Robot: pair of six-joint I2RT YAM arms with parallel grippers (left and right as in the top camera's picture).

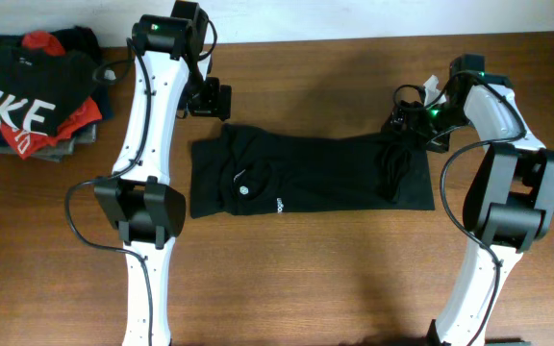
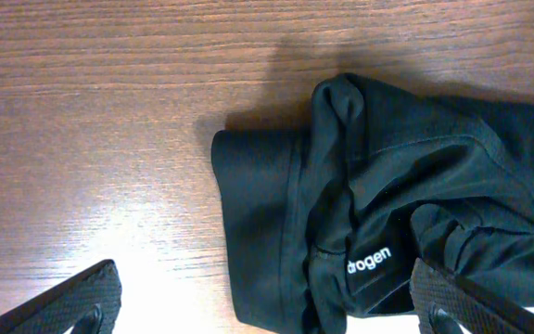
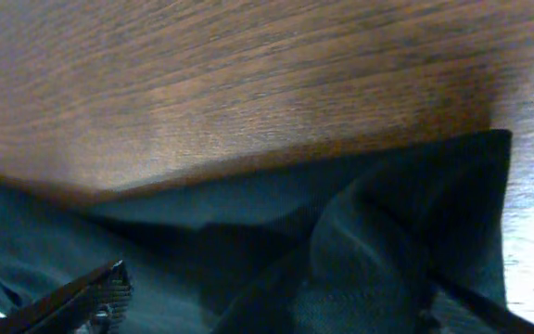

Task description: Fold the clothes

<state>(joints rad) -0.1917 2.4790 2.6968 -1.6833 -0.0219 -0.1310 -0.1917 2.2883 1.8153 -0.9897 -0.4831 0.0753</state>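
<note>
- Now, the black short-sleeved T-shirt of thin fabric (image 1: 325,173) with white lettering lies folded into a long band on the brown wooden table (image 1: 306,279).
- My left gripper (image 1: 210,100) hangs over the shirt's far left corner, jaws spread wide, holding nothing.
- My right gripper (image 1: 408,121) sits low at the shirt's far right corner, jaws apart over rumpled cloth, unclamped.
- A pile of folded garments (image 1: 32,106) lies well left of the shirt.
</note>
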